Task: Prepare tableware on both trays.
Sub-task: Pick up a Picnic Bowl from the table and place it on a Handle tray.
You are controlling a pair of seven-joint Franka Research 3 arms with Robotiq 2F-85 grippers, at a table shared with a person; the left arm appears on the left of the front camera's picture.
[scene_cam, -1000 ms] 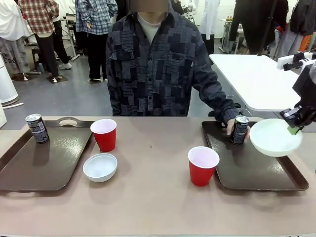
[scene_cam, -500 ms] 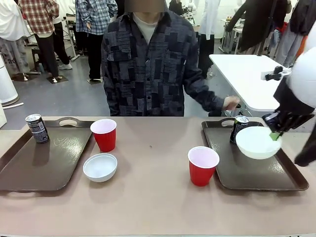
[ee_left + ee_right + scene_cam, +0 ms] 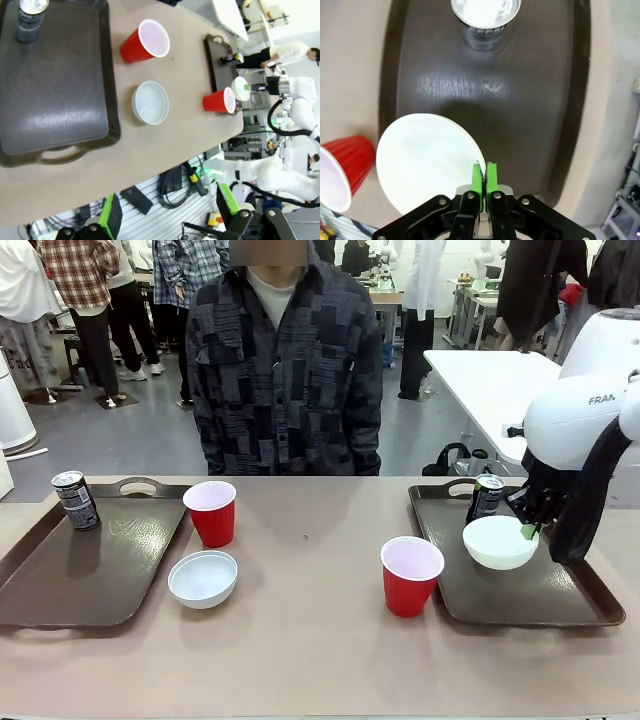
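- Tableware: a white bowl (image 3: 425, 155) is pinched by its rim between the green pads of the right claw (image 3: 483, 176), which is clenched on it. The bowl sits low over the middle of the right tray (image 3: 530, 100). Whether it touches the tray floor cannot be told.
- The right wrist view shows that rim grip from above, with a can (image 3: 485, 10) and its silver top beyond the bowl, near the tray's far rim. The front view shows can and bowl close together but apart.
- From the front, a red cup (image 3: 411, 575) stands on the table (image 3: 300, 650) just outside the right tray's left rim.
- The left claw (image 3: 168, 210) hangs released, jaws wide with nothing between them, out past the table's near edge.
- Its wrist view looks down on the left tray (image 3: 55, 100), where a second can (image 3: 30, 12) stands in the far left corner.
- A second red cup (image 3: 147, 40) and a second bowl (image 3: 150, 102) stand on the table just outside that tray's right rim. They are apart, with the cup nearer the far edge.
- Open room: most of the left tray's floor, the near half of the right tray, and the table's middle between the two cups.
- Writing: "FRA" shows on the right arm (image 3: 580, 420), cut off by the arm's next part. The cans' print is too small to read.
- A person (image 3: 285, 370) stands behind the table's far edge.
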